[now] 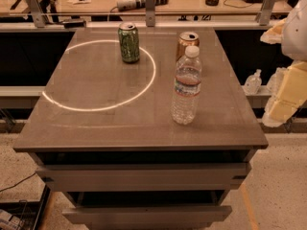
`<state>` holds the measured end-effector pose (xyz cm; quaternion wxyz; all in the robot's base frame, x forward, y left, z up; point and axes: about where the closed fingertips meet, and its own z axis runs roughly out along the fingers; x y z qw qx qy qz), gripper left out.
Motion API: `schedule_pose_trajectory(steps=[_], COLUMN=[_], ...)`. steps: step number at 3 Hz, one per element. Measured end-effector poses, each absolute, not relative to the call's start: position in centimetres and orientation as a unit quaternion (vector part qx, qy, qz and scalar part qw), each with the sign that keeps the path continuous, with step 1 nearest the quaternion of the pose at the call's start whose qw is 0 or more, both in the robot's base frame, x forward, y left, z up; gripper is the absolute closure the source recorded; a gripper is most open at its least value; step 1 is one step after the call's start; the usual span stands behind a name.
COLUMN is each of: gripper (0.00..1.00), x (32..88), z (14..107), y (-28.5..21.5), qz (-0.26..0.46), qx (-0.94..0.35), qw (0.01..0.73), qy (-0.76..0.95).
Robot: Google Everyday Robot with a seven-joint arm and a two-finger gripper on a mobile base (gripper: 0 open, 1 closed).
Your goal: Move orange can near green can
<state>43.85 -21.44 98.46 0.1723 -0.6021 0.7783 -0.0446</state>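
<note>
The green can [129, 43] stands far to my gripper's [287, 92] left. The orange can [186, 40] is nearer, untouched behind the water bottle [187, 87]. My gripper hangs beyond them, holding nothing I can see; it is spread wide open. The whole move is left.

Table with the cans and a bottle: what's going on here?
A robot is meant to bring the orange can close to the green can. Nothing is being handled yet: its gripper hangs at the view's right edge, beside the table, touching nothing. Both cans stand upright at the back, apart, with a water bottle just in front of the orange one.
</note>
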Motion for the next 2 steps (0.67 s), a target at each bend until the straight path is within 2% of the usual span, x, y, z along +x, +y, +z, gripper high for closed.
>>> schedule_pose_trajectory(steps=[2], gripper=[0.00], x=[44.57], z=[98.59], y=[-22.29], qz=[-0.058], qx=[-0.583], qw=[0.182], qy=[0.790])
